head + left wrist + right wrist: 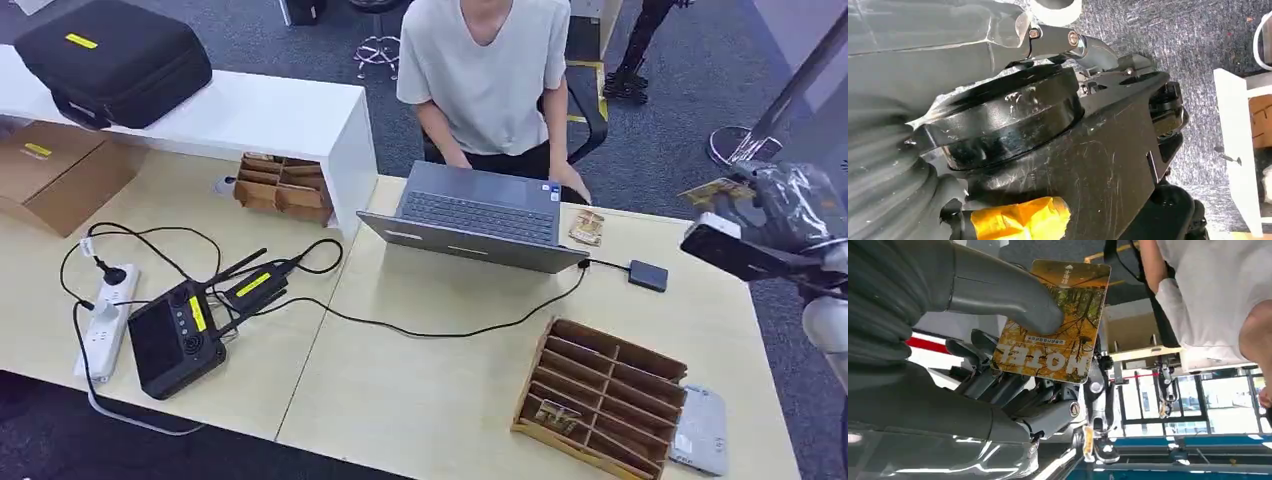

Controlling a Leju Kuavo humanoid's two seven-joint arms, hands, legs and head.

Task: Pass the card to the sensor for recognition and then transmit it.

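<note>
Right hand (998, 340) raised at the far right of the scene, off the table's right edge, thumb pressed on the face of a yellow-brown hotel card (1058, 320) with darker fingers (978, 365) behind it, so card pinched and held; same card (715, 190) visible from the head view as a thin gold strip above the wrist, held in the air well apart from the tabletop; right hand (770, 215) there wrapped in clear plastic; left hand's state cannot be told from the wrist view, blurred grey cover and dark body parts over grey carpet

On the light wooden table (420, 400): open grey laptop (480, 215) at the far middle, a person in a pale shirt (485, 70) seated behind it with hands at its far edge; small black sensor box (648, 275) just right of the laptop, joined to it by a black cable (450, 330); another card (586, 228) lying near the laptop's right corner; brown wooden slotted rack (600, 395) near right, grey flat device (700, 430) touching its right side; black controller with yellow label (178, 335) and white power strip (105, 320) at the left
</note>
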